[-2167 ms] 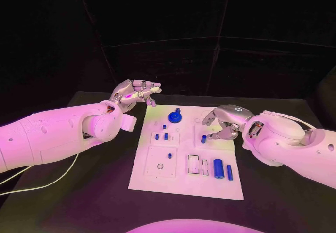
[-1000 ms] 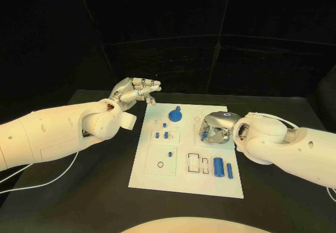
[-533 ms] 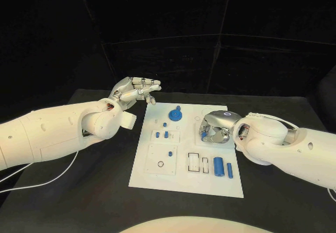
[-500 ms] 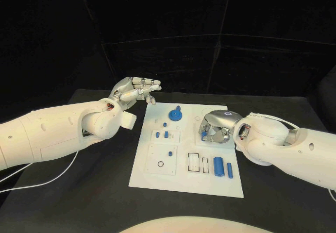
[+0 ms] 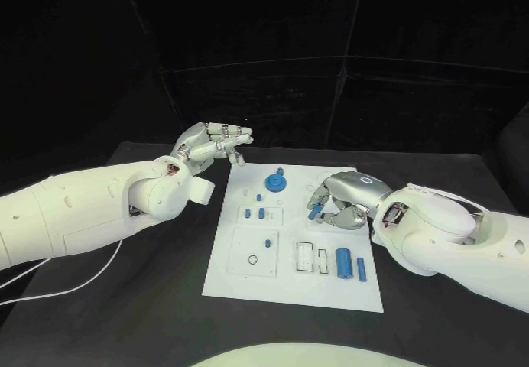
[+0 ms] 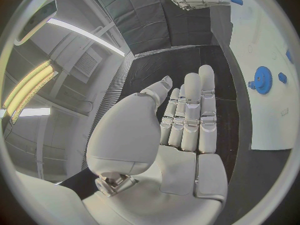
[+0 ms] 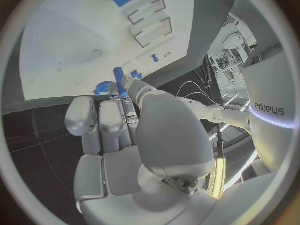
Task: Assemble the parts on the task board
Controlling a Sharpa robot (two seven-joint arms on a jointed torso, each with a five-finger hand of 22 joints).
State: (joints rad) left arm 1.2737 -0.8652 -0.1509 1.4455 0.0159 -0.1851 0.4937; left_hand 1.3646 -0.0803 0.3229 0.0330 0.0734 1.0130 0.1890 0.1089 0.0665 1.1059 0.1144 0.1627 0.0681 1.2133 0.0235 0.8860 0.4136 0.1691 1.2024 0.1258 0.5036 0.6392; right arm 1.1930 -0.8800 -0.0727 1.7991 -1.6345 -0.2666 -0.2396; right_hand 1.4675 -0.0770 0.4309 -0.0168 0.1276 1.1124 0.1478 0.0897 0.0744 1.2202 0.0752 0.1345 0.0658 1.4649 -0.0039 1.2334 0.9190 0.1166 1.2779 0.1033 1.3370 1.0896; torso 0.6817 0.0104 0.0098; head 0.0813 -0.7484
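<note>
Now my right hand (image 5: 339,202), mid-frame, pinches a small blue peg (image 5: 316,210) above the task board (image 5: 293,290); next I'd seat it. Left hand (image 5: 212,144), upper left, hovers empty, fingers loosely curled.

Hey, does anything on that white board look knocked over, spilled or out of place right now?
Nothing stands out. The task board lies flat, its blue parts in place, and the right hand holds a small blue peg above it.
</note>
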